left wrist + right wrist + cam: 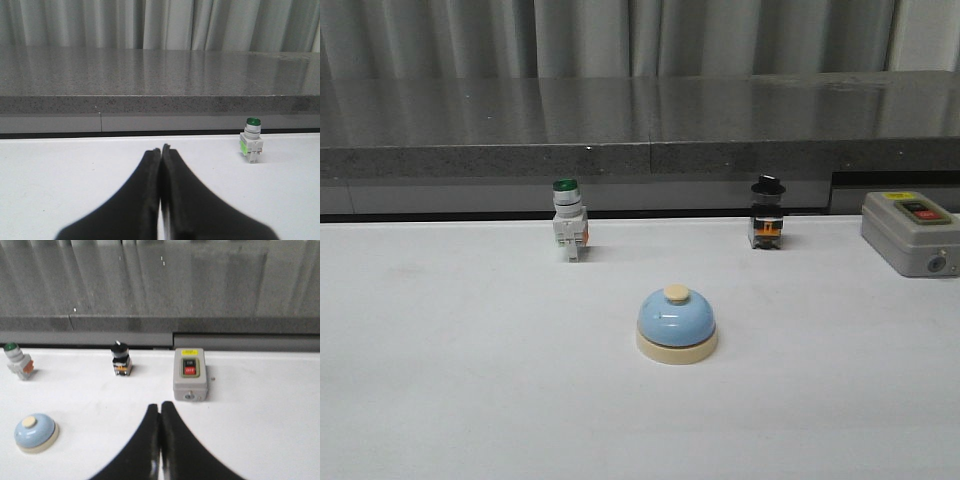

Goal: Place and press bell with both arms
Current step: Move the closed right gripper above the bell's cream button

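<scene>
The bell point(677, 325), with a light-blue dome, cream base and cream button, stands upright on the white table a little right of centre. It also shows in the right wrist view point(35, 432), off to one side of the fingers. My left gripper point(161, 148) is shut and empty above the table; the bell is out of its view. My right gripper point(160, 405) is shut and empty, apart from the bell. Neither arm shows in the front view.
A green-capped white push-button switch point(569, 220) stands at the back left. A black-knobbed switch point(767, 214) stands at the back right. A grey on/off switch box point(912, 232) sits at the far right. A dark grey ledge point(640, 125) runs behind the table.
</scene>
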